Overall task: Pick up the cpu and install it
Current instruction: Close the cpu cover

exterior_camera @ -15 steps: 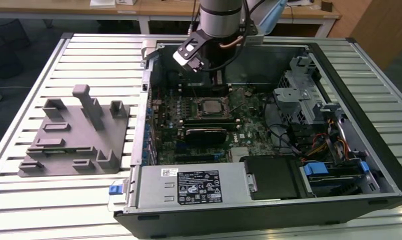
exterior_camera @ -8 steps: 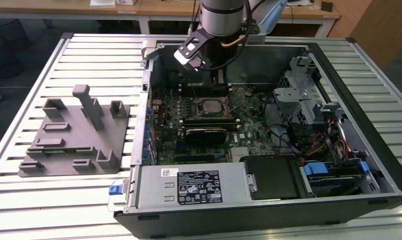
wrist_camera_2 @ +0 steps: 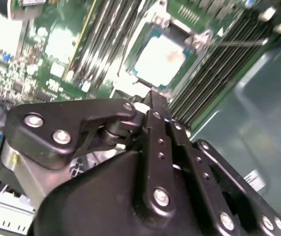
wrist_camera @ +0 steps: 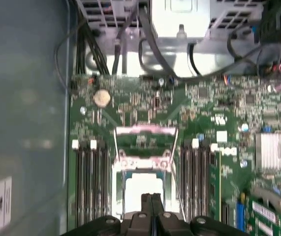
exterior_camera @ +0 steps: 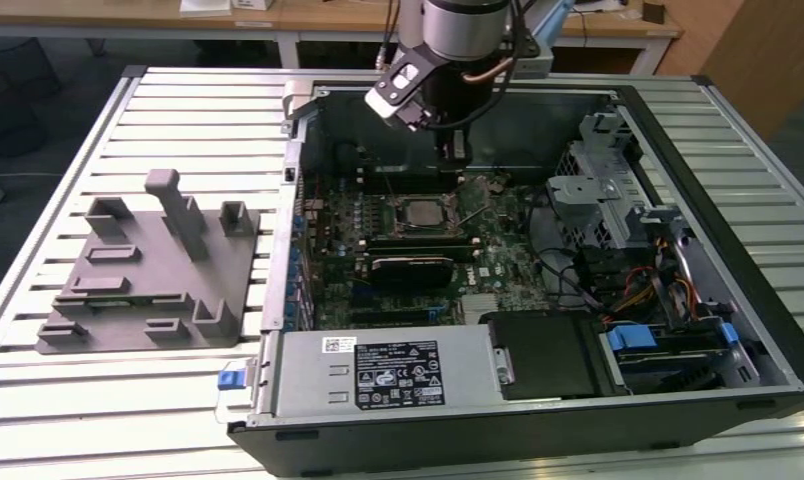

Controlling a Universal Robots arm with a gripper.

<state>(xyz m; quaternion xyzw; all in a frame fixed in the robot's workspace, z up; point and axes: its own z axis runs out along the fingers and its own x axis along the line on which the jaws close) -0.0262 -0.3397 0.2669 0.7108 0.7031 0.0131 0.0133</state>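
Cpu (wrist_camera_2: 162,59) lies flat in its socket on the motherboard (wrist_camera: 214,113), just below the tips of the pincer (wrist_camera_2: 153,96). The tips are pressed together and carry nothing. I judge the placing as done, but the socket frame (wrist_camera: 145,130) seems to stand open. Any further move calls for slow, straight motion.

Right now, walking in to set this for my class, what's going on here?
A robot arm reaches into an open computer case. Its fingers are closed together, holding nothing, and hang over the cpu, which lies in the motherboard socket. A grey fixture sits on the table beside the case.
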